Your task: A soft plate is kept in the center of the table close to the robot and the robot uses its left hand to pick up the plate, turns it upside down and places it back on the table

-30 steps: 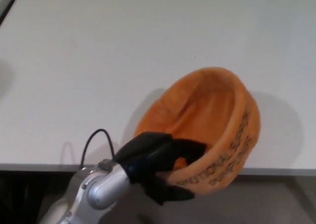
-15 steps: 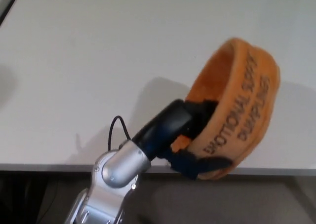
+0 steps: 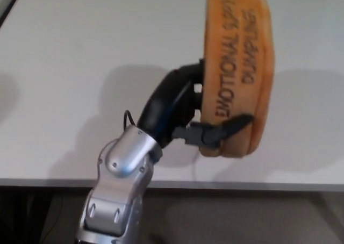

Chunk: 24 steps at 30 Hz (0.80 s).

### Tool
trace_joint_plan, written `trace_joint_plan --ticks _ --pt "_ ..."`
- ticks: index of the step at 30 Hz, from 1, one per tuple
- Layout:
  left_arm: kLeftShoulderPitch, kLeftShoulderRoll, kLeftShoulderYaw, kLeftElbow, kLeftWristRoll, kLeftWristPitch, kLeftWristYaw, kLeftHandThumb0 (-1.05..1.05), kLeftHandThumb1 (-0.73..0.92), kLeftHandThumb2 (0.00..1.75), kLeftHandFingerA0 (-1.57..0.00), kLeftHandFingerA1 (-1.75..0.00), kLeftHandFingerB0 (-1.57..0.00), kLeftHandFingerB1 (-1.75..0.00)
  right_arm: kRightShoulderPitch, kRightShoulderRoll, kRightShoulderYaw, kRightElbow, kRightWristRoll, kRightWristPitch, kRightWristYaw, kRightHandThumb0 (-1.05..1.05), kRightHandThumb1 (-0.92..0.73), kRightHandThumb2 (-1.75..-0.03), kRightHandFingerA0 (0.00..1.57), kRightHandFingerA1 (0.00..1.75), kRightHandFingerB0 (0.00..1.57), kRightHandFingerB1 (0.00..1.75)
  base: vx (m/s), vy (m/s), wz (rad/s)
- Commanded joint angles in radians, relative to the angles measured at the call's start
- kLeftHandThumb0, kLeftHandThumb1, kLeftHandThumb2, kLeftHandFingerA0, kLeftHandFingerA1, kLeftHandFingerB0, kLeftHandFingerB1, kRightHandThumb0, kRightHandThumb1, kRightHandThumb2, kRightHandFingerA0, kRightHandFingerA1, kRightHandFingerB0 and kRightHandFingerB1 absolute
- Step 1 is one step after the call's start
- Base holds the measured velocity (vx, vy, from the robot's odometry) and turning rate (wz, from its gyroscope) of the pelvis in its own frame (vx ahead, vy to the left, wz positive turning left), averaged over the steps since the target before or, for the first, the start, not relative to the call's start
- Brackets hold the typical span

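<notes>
since the earlier frame the left hand (image 3: 185, 112) has risen and rolled further, bringing the orange plush plate (image 3: 239, 72) from tilted to standing on edge above the white bench (image 3: 80, 56). head view: the fingers (image 3: 228, 127) clamp the plate's rim, one lying across its lettered outer side. the plate sits just right of the fingers, its opening turned away toward the left.
</notes>
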Motion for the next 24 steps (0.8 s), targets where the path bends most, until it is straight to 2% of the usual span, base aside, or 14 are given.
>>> trace_joint_plan --ticks 1,7,8,9,10,11,12,13,17,18,19,24 --pt "-0.166 -0.203 0.457 0.036 -0.925 0.173 0.274 -0.28 0.48 0.81 -0.99 -1.75 -0.72 -1.75 0.008 -0.014 -0.01 -0.015 -0.027 0.039 -0.047 -0.56 -0.67 -0.99 0.54 0.61 0.33 0.5 0.0 0.0 0.0" --pt "-0.192 -0.187 0.563 0.076 -1.008 0.129 0.326 -0.35 0.51 0.78 -0.99 -1.75 -0.72 -1.75 -0.009 -0.016 -0.01 0.008 -0.026 0.031 -0.044 -0.59 -0.67 -0.99 0.56 0.61 0.34 0.49 0.0 0.0 0.0" --pt "-0.197 -0.188 0.584 0.085 -1.024 0.111 0.337 -0.32 0.48 0.82 -0.99 -1.75 -0.71 -1.75 -0.009 -0.016 -0.01 0.007 -0.026 0.032 -0.045 -0.56 -0.82 -0.65 0.64 0.49 0.4 0.33 0.0 0.0 0.0" --pt "-0.202 -0.193 0.605 0.093 -1.049 0.095 0.351 -0.32 0.48 0.82 -0.99 -1.75 -0.71 -1.75 -0.009 -0.016 -0.011 0.006 -0.025 0.034 -0.045 -0.56 -0.82 -0.65 0.64 0.49 0.4 0.33 0.0 0.0 0.0" --pt "-0.202 -0.195 0.62 0.097 -1.066 0.086 0.356 -0.32 0.5 0.83 -0.96 -1.75 -0.74 -1.75 -0.008 -0.015 -0.011 0.003 -0.024 0.038 -0.046 -0.56 -0.67 -1.0 0.58 0.63 0.33 0.5 0.0 0.0 0.0" --pt "-0.202 -0.197 0.634 0.101 -1.084 0.081 0.363 -0.31 0.5 0.82 -0.96 -1.75 -0.73 -1.75 -0.008 -0.014 -0.01 0.002 -0.021 0.038 -0.045 -0.54 -0.82 -0.65 0.64 0.5 0.42 0.33 0.0 0.0 0.0" --pt "-0.202 -0.197 0.642 0.103 -1.093 0.079 0.369 -0.31 0.5 0.82 -0.96 -1.75 -0.73 -1.75 -0.008 -0.013 -0.01 0.003 -0.019 0.037 -0.043 -0.54 -0.82 -0.65 0.64 0.5 0.42 0.33 0.0 0.0 0.0" --pt "-0.203 -0.181 0.674 0.125 -1.092 0.067 0.373 -0.34 0.49 0.86 -0.99 -1.75 -0.7 -1.75 -0.002 -0.012 -0.009 -0.008 -0.015 0.05 -0.041 -0.56 -0.68 -1.0 0.57 0.62 0.35 0.5 0.0 0.0 0.0" --pt "-0.197 -0.183 0.709 0.136 -1.078 0.037 0.398 -0.34 0.5 0.84 -0.96 -1.75 -0.71 -1.75 0.004 -0.017 -0.011 -0.017 -0.008 0.059 -0.034 -0.56 -0.67 -1.0 0.57 0.62 0.35 0.5 0.0 0.0 0.0" --pt "-0.199 -0.178 0.728 0.151 -1.084 0.028 0.4 -0.34 0.53 0.83 -0.97 -1.75 -0.69 -1.75 0.003 -0.017 -0.011 -0.014 -0.017 0.051 -0.04 -0.54 -0.82 -0.65 0.65 0.49 0.41 0.33 0.0 0.0 0.0" --pt "-0.2 -0.178 0.744 0.163 -1.085 0.015 0.408 -0.33 0.58 0.8 -0.96 -1.75 -0.68 -1.75 0.004 -0.018 -0.011 -0.013 -0.023 0.047 -0.044 -0.57 -0.67 -1.0 0.58 0.62 0.34 0.5 0.0 0.0 0.0" --pt "-0.207 -0.178 0.793 0.202 -1.101 -0.006 0.459 -0.32 0.57 0.8 -0.97 -1.75 -0.68 -1.75 0.01 -0.018 -0.008 -0.018 -0.029 0.046 -0.046 -0.56 -0.68 -1.0 0.56 0.61 0.34 0.5 0.0 0.0 0.0"
